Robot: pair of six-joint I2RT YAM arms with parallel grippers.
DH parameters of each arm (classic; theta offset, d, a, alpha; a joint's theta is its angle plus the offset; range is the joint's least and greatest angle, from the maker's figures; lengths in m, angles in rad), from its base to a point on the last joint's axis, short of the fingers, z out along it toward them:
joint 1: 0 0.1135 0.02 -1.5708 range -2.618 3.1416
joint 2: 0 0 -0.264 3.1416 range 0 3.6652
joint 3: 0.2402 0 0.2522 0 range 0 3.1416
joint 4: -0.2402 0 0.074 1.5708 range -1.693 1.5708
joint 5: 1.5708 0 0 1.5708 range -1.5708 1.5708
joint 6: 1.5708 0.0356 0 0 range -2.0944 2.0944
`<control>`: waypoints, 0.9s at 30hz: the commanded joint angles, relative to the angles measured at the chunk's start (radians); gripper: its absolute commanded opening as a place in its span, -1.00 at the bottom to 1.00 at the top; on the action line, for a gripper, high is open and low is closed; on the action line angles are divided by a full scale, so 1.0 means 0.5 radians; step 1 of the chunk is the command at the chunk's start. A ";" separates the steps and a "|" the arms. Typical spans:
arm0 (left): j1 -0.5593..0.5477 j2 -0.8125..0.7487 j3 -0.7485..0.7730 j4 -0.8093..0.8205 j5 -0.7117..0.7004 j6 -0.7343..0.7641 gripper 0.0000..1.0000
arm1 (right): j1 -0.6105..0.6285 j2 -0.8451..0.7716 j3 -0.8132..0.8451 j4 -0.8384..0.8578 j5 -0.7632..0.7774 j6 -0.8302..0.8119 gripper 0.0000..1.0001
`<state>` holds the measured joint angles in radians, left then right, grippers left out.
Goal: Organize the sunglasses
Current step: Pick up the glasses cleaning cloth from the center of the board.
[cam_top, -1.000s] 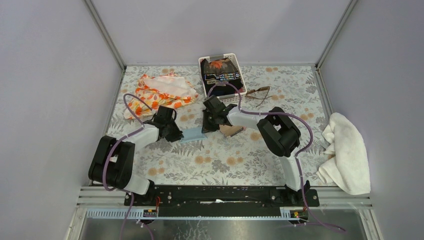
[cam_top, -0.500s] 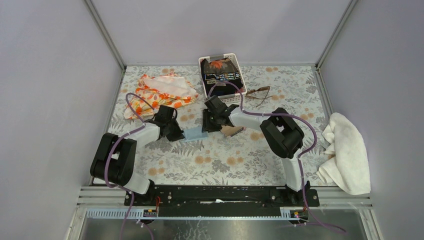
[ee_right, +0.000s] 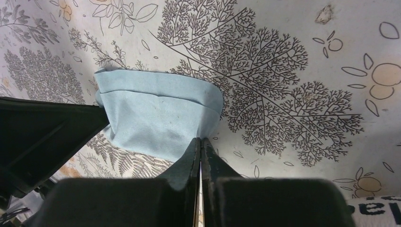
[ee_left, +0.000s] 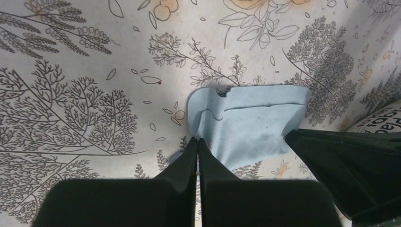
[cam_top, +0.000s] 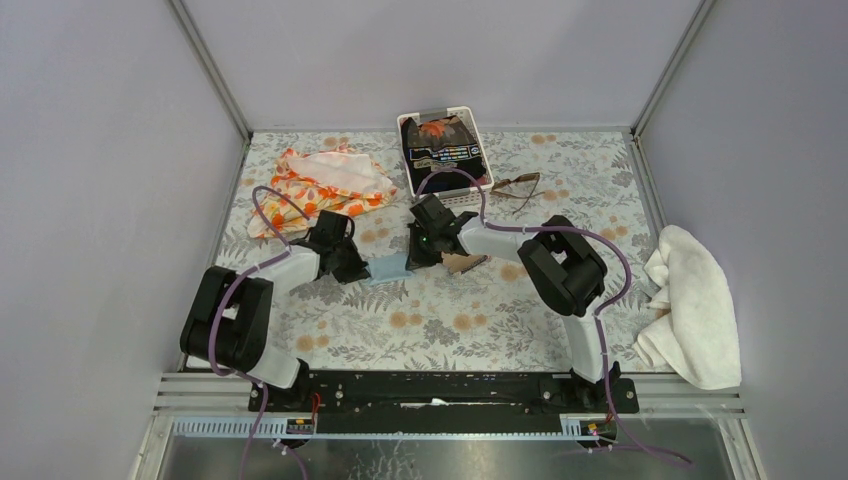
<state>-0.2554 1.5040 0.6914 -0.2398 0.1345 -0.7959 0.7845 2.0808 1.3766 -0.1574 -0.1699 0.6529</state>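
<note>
Slippage of light blue cloth from left gripper and right gripper, both clamped on its edge, if tugged unevenly.

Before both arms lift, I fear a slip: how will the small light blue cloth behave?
Probably floppy: the light blue cloth shows folds and a curled edge. Likely light, unlikely to slip: the left gripper and right gripper each pinch an edge.
</note>
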 commanded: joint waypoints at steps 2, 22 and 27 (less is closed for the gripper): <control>-0.027 -0.083 0.032 -0.013 0.104 0.064 -1.00 | 0.009 -0.063 0.020 -0.007 0.003 -0.022 -1.00; -0.289 -0.139 0.362 -0.184 0.249 0.116 -1.00 | -0.001 -0.598 -0.241 0.022 0.352 -0.026 -1.00; -0.402 -0.072 0.472 -0.138 0.235 0.030 -1.00 | -0.060 -0.727 -0.321 -0.018 0.457 -0.065 -1.00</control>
<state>-0.4191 1.4395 0.8738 -0.3126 0.2520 -0.7559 0.7799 1.8099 1.2377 -0.1463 -0.0185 0.6487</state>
